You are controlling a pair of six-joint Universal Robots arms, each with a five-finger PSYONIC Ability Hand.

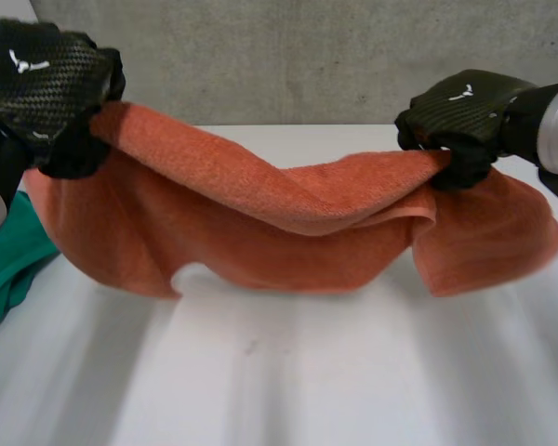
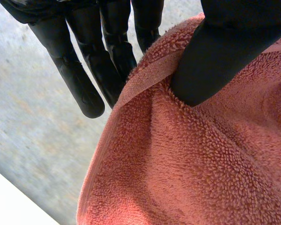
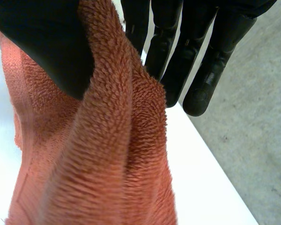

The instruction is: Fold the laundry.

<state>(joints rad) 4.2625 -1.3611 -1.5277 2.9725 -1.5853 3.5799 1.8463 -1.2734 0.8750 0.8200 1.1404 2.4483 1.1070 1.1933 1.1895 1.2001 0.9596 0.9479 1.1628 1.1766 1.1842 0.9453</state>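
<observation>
- The towel (image 1: 260, 214) is seen as orange terry cloth, rough with looped pile; a flatter woven band (image 2: 150, 75) is shown at its hem.
- The backs of the left robot hand (image 1: 46, 84) and right robot hand (image 1: 460, 116) are covered in glossy carbon-fibre weave; the fingers (image 2: 79, 79) are finished smooth and black.
- The surface (image 1: 307, 372) is seen as white and smooth.
- The green cloth (image 1: 9, 255) is seen as thin, smooth fabric.
- The wall (image 1: 288, 56) is finished in grey, mottled concrete.
</observation>
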